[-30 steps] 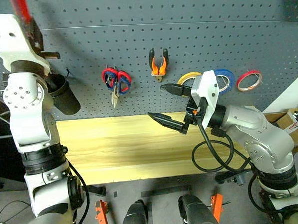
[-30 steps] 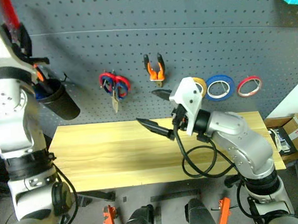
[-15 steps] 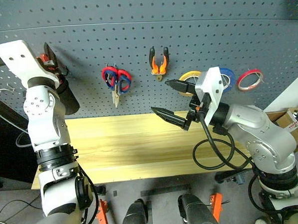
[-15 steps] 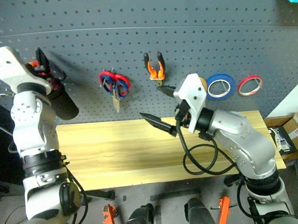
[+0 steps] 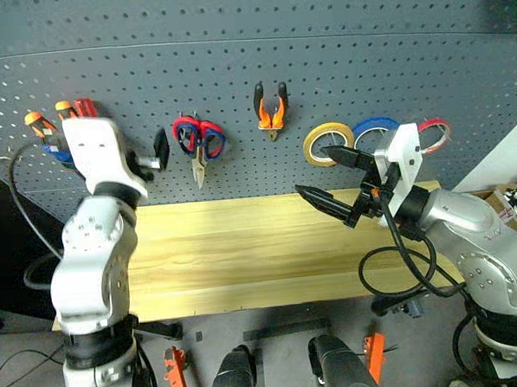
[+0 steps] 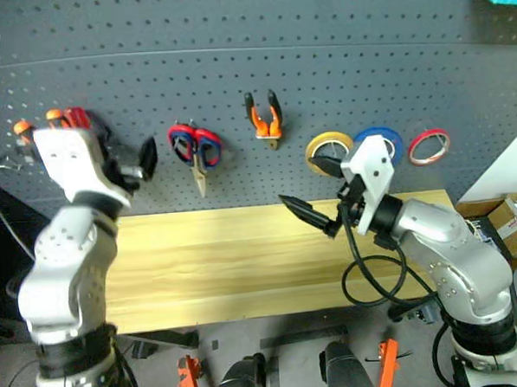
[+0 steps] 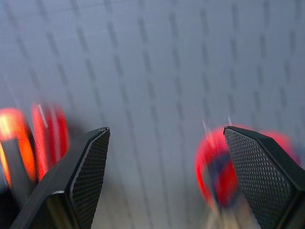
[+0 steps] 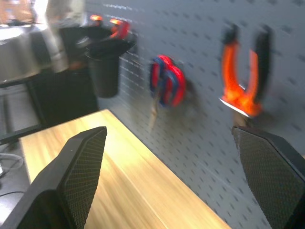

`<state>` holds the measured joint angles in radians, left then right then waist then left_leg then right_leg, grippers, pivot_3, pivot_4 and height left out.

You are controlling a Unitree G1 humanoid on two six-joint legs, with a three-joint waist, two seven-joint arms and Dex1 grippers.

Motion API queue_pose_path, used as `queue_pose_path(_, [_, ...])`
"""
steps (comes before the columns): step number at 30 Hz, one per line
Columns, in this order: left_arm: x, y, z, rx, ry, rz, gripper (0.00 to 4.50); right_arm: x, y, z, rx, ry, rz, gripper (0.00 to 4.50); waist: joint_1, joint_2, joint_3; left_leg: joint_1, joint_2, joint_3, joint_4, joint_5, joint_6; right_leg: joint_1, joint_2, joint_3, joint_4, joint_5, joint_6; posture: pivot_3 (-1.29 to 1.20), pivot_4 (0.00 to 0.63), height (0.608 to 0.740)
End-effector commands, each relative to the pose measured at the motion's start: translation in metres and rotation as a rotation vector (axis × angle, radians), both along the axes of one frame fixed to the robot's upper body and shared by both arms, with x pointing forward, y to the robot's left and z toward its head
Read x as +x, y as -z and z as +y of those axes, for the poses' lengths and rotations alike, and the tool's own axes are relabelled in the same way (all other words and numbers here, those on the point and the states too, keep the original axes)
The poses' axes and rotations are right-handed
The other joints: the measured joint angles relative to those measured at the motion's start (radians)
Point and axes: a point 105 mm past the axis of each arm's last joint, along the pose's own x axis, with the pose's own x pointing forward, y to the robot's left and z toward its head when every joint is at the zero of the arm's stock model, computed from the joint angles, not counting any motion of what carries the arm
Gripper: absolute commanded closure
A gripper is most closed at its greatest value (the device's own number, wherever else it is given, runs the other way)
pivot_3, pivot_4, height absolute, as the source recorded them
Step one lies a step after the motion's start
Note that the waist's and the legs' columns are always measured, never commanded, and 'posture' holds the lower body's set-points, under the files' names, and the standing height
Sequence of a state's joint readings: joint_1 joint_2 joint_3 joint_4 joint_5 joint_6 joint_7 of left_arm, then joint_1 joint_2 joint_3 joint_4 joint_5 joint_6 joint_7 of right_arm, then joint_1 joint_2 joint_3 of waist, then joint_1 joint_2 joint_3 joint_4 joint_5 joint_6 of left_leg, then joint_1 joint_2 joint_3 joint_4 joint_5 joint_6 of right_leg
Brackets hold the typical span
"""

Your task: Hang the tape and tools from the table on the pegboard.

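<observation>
1. Left gripper (image 7: 164, 176) stands with its two black fingers spread wide and nothing between them, aimed at the pegboard (image 5: 339, 68) at about ten o'clock of the head view
2. Right gripper (image 5: 331, 179) also has its fingers far apart and empty, hovering over the far edge of the table (image 5: 244, 255) at roughly three o'clock, pointing toward the board
3. A black cup (image 8: 105, 71) hangs on the board at nine o'clock; the red-handled screwdriver (image 5: 84, 107) and two orange-handled screwdrivers (image 5: 46, 116) stick up from it, beside the left gripper
4. Scissors (image 5: 199, 143) with red and blue handles hang from a hook at about eleven o'clock, blades pointing down
5. Orange-and-black pliers (image 5: 271, 110) hang on the board near twelve o'clock, handles up
6. Yellow roll (image 5: 327, 144), blue roll (image 5: 375, 131) and the thin red ring of tape (image 5: 436, 132) hang in a row on hooks at about two o'clock, just behind the right gripper
7. Tabletop is light yellow wood, with no tools lying on the part in view
</observation>
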<state>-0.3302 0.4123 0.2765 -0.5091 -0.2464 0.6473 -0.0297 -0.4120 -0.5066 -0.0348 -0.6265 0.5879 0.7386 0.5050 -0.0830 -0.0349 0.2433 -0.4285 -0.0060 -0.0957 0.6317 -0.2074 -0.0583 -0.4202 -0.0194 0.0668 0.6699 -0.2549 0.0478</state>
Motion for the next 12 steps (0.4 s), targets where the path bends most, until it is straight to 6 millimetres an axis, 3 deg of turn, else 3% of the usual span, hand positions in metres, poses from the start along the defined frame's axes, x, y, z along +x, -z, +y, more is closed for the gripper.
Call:
queue_pose_path(1, [-0.013, 0.011, 0.000, 0.024, -0.046, 0.016, 0.45, 0.012, 0.008, -0.013, 0.022, 0.154, -0.041, 0.00, 0.005, -0.001, -0.003, 0.001, 0.000, 0.000, 0.000, 0.000, -0.001, 0.000, 0.000, 0.000, 0.003, -0.001, -0.001, -0.04, 0.150, 0.740])
queue_pose_path(5, [-0.011, 0.042, 0.005, 0.013, -0.055, 0.124, 0.45, 0.030, 0.033, -0.027, 0.058, 0.322, -0.023, 0.00, 0.011, -0.002, -0.016, 0.004, -0.001, 0.000, 0.000, 0.005, -0.004, 0.000, 0.001, 0.000, 0.007, -0.001, -0.002, -0.04, 0.129, 0.740])
queue_pose_path(9, [-0.010, 0.102, 0.021, -0.121, -0.042, 0.311, 0.45, 0.039, 0.086, -0.055, 0.115, 0.547, 0.046, 0.00, 0.018, -0.001, -0.041, 0.015, -0.001, 0.002, -0.002, 0.010, -0.003, 0.010, 0.001, 0.001, 0.005, -0.002, 0.000, -0.05, 0.091, 0.740])
queue_pose_path(12, [-0.007, 0.132, 0.018, -0.090, -0.001, 0.376, 0.45, 0.041, 0.133, -0.072, 0.127, 0.655, 0.141, 0.00, 0.017, -0.004, -0.055, 0.023, 0.000, 0.006, -0.003, 0.010, -0.003, 0.017, 0.002, 0.002, 0.004, -0.002, 0.000, -0.06, 0.065, 0.740])
